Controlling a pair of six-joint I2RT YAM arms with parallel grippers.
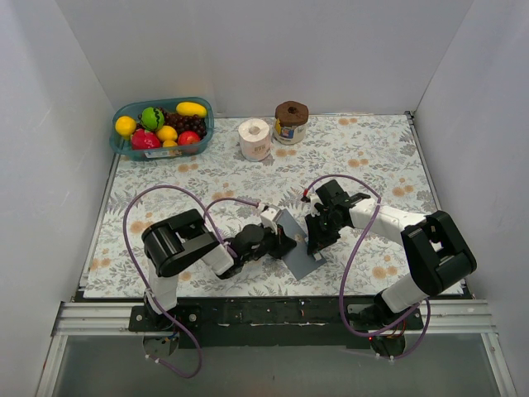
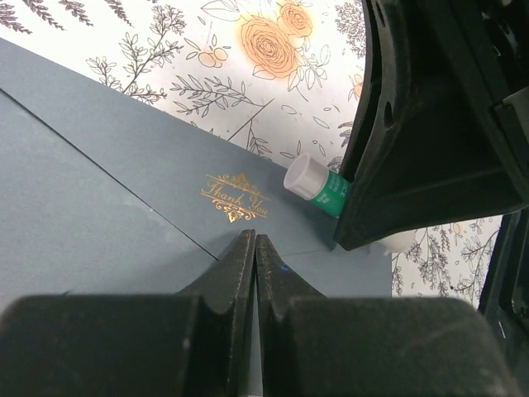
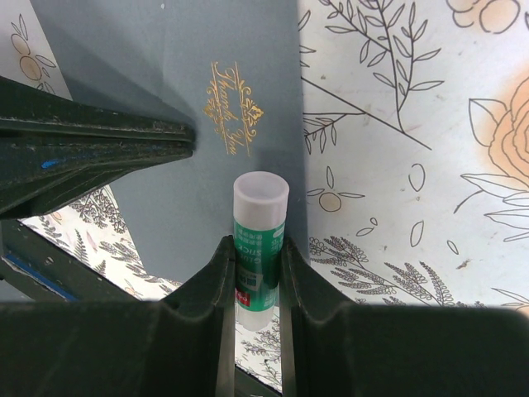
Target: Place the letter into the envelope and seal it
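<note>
Right gripper (image 3: 257, 252), grasping white-capped green glue stick (image 3: 261, 223), we log aimed cap-first at dark slate-grey paper envelope (image 3: 223, 66) just ahead; left gripper (image 2: 254, 246) clenched empty, tips on its flap; letter unseen, perhaps inside.

place: robot test booth, lab-like | evidence: 3 plain white walls (image 1: 248, 50) box in my table (image 1: 372, 149) with its floral cloth | I'm bolted to a metal rail (image 1: 273, 314) | props: fruit basket (image 1: 161, 128), paper roll (image 1: 254, 139), jar (image 1: 290, 122)

The slate-grey envelope (image 1: 299, 258), gold "Thank You" print (image 2: 235, 198) upward, sits askew at the floral tablecloth's (image 1: 372, 157) front middle.
</note>
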